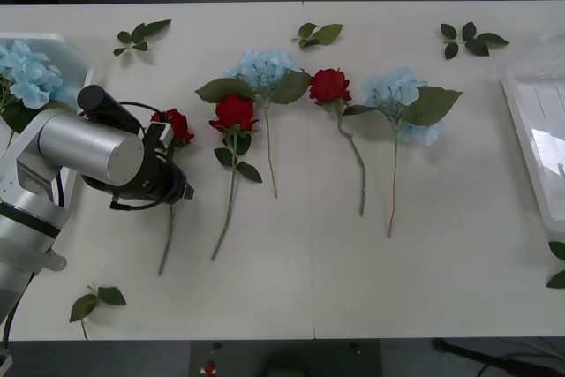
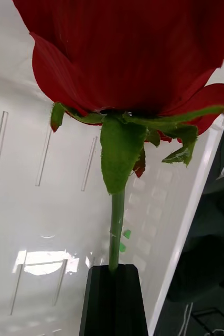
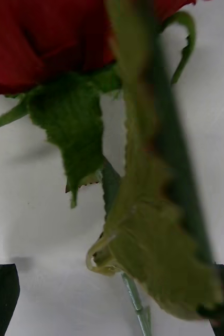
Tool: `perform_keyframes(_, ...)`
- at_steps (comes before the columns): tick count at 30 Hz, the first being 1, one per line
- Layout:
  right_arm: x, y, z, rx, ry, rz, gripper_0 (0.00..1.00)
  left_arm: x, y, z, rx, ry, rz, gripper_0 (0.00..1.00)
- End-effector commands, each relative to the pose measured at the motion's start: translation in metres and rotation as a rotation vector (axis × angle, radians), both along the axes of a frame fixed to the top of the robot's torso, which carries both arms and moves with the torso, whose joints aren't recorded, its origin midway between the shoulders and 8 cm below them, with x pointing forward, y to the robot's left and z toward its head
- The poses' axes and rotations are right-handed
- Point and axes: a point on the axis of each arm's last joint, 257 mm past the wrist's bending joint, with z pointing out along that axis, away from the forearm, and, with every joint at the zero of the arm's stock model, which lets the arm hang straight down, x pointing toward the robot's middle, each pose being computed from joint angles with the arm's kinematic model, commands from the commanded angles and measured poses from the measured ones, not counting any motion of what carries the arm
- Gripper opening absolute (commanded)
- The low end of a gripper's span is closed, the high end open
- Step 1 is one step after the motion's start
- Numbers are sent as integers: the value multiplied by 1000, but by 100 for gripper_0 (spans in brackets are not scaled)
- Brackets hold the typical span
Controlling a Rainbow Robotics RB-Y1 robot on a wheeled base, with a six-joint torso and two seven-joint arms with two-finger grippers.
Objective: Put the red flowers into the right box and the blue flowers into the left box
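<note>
1. The left gripper (image 1: 177,184) sat low over the leftmost red rose (image 1: 177,124) on the table (image 1: 300,289), with its fingers apart. In the left wrist view one black fingertip (image 3: 1,296) stood at each lower corner and the stem (image 3: 135,302) ran up between them to the bloom (image 3: 43,47) — nothing was clamped yet.

2. The governing relation was the stem's long axis. In the front view it ran from the bloom, farther from the robot, down to its tip (image 1: 162,267) near the table's front edge, and the gripper straddled its upper part just below the bloom. The jaws stood to either side of that axis, so closing should have caught the stem crosswise.

3. A drooping leaf (image 3: 159,252) hung between the camera and the stem. It could have been pinched along with the stem.

4. The right gripper (image 2: 114,273) was closed on the stem of another red rose (image 2: 127,58), bloom outward from the fingers, over the ribbed white floor of the right box (image 2: 49,210) — that flower appeared ready for release.

5. The left box (image 1: 75,55) lay at the far left and held a blue hydrangea (image 1: 26,72). Two more blue hydrangeas (image 1: 263,68) and two red roses lay mid-table. The right box's rim (image 1: 521,125) stood well apart from the left arm, so the straddled rose had the whole table to cross.
</note>
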Motion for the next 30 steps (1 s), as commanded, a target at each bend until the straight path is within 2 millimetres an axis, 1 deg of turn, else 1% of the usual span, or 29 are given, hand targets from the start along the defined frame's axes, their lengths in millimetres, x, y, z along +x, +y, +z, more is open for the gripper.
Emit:
perform_keyframes(1, -10, -26, -5, -13, 11, -41, 0, 13, -3, 16, 5, -38, 1, 100)
perform_keyframes(7, -9, -38, -36, 26, -12, -83, 0, 13, -1, 13, 7, -28, 8, 100)
perform_keyframes(8, -10, -39, -38, 29, -14, -89, 0, 13, 0, 13, 8, -27, 9, 100)
perform_keyframes(10, -8, -38, -50, 33, -14, -92, 0, 13, 1, 13, 12, -28, 9, 100)
perform_keyframes(13, -7, -40, -60, 28, -21, -100, 0, 12, 0, 11, 26, -27, 4, 100)
perform_keyframes(16, -6, -38, -69, 42, -29, -108, 0, 13, 1, 10, 37, -30, 5, 100)
perform_keyframes(20, -11, -42, -81, 58, -30, -134, 0, 14, 2, 11, 60, -38, -2, 100)
perform_keyframes(22, -12, -43, -84, 62, -30, -140, 0, 15, 2, 11, 64, -38, -1, 98)
perform_keyframes(24, -11, -42, -84, 63, -33, -139, 0, 14, 1, 11, 61, -38, -2, 86)
perform_keyframes(25, -11, -43, -84, 65, -34, -140, 7, 14, 1, 10, 61, -37, -1, 73)
perform_keyframes(27, -10, -41, -83, 72, -40, -139, 28, 14, 2, 11, 63, -37, 1, 42)
perform_keyframes(28, -10, -41, -84, 74, -39, -139, 36, 14, 1, 11, 60, -38, 0, 32)
perform_keyframes(29, -10, -41, -84, 77, -39, -140, 59, 15, 1, 12, 60, -39, -1, 11)
perform_keyframes(30, -9, -39, -84, 78, -40, -137, 65, 15, 1, 12, 60, -39, -1, 5)
